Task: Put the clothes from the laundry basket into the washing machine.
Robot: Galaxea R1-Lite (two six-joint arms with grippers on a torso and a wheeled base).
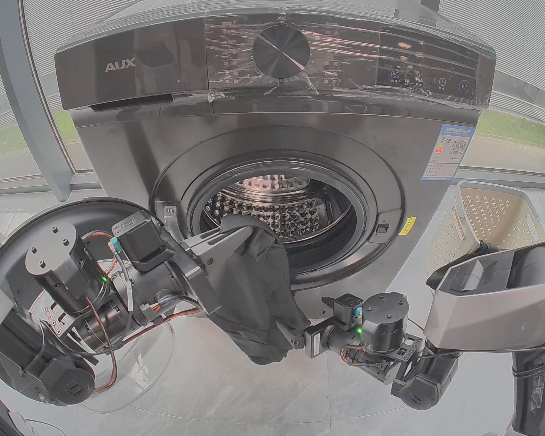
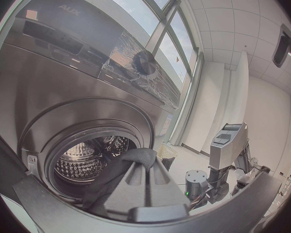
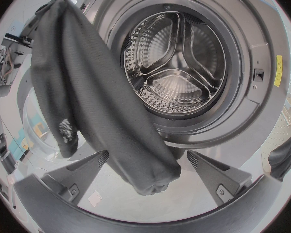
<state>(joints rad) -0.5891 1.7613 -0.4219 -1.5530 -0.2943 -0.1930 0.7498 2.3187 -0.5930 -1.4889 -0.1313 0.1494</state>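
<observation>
**Most of the garment hangs below the drum's rim**

My left claw [image 1: 239, 237] is clamped on the top of a dark garment [image 1: 254, 298]. I hold it right at the mouth of the washing machine [image 1: 272, 128], just in front of the drum [image 1: 284, 210]. The bulk of the cloth drapes down past the door opening toward the floor. My right claw [image 1: 289, 335] sits low with its jaws spread wide, and the garment's bottom end hangs between them, not pinched.

If I let go here, I think the weight below the rim would drag the whole piece out onto the floor. If I push in with the tail trailing, it could end up draped over the seal. My right claw might also snag the hem if it lifts unevenly. The open door [image 1: 48, 225] stands close beside my left arm, so a wide swing could knock it. The laundry basket [image 1: 496, 213] stands to the right of the machine.
</observation>
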